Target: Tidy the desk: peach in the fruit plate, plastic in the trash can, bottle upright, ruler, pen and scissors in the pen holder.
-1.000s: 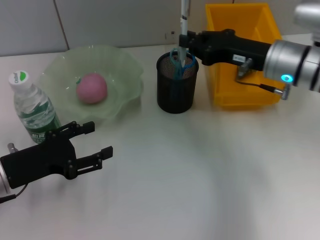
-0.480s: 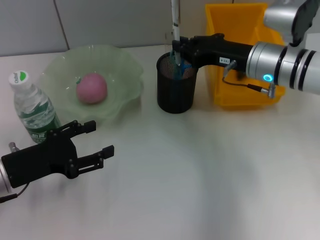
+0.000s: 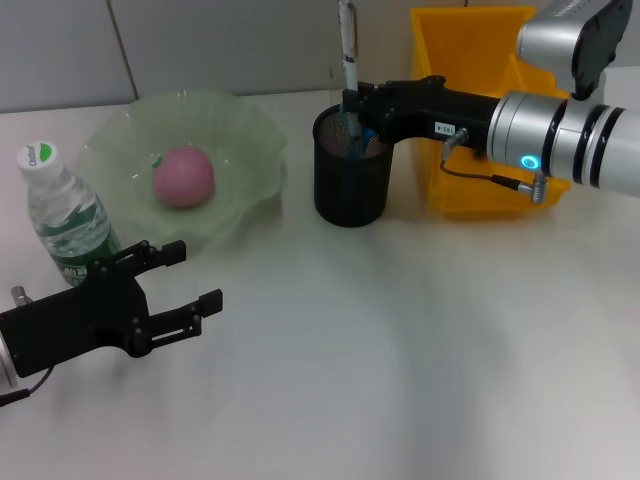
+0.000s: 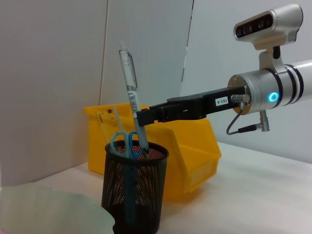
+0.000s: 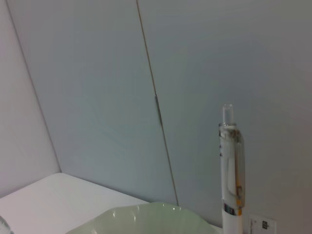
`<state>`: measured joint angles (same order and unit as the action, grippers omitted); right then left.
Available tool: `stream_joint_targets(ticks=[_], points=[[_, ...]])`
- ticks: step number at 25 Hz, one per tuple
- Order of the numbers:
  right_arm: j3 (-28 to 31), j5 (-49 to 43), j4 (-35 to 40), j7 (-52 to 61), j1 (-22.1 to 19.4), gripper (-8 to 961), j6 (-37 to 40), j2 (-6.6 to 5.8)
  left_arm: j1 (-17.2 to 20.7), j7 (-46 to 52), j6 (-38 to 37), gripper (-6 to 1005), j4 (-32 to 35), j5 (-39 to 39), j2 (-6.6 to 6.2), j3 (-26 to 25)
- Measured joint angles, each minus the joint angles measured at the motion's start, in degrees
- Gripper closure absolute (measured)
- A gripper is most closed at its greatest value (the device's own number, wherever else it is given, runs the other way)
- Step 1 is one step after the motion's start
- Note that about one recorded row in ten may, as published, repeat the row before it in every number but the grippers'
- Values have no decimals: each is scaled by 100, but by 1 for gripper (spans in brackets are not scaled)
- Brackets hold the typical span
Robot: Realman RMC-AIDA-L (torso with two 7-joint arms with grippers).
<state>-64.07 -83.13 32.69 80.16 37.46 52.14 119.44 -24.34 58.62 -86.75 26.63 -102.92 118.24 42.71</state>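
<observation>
The pen (image 3: 348,60) stood nearly upright, slightly tilted, with its lower end inside the black mesh pen holder (image 3: 350,180) and most of its barrel projecting above the rim. The right claw (image 3: 352,105) was pinching the pen just above the holder's rim, reaching in from the right side of the scene. Blue-handled scissors (image 4: 127,142) stood in the same holder, handles up, beside the pen. A clear ruler (image 4: 118,122) also rose from the holder, leaning next to the scissors.

The pen holder stood at the far centre of the white desk (image 3: 400,350). Just to its right, touching or nearly touching, stood the yellow trash can (image 3: 470,60); the right arm extended across the front of it. To the left of the holder sat the pale green fruit plate (image 3: 250,150), with the pink peach (image 3: 183,177) resting in its middle.

The bottle (image 3: 62,215) stood upright at the left edge of the desk, near the fruit plate, with its white-and-green cap on top. The left claw (image 3: 190,285) hovered low at the near left, just in front of the bottle, with its fingers spread and holding nothing.

In the right wrist view, the upper part of the pen, the rim of the fruit plate and the grey wall panels (image 5: 97,97) behind were visible.
</observation>
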Motion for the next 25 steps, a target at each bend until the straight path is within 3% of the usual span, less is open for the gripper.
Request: stream_joint_targets(ticks=[12, 15, 20, 23, 25], points=[[0, 5, -26, -1, -43, 669, -3, 9, 0, 0, 0, 186, 15, 0, -3, 0], [21, 24, -27, 0, -54, 436, 8, 9, 0, 0, 0, 186, 17, 0, -3, 0], [32, 495, -27, 15, -180, 285, 258, 7, -3, 0, -30, 186, 3, 0, -2, 0], [57, 731, -26, 55, -270, 286, 537, -10, 2, 0, -138, 186, 1, 0, 5, 0], [65, 900, -26, 105, -438, 286, 1132, -28, 7, 1, -248, 186, 0, 21, 6, -2]])
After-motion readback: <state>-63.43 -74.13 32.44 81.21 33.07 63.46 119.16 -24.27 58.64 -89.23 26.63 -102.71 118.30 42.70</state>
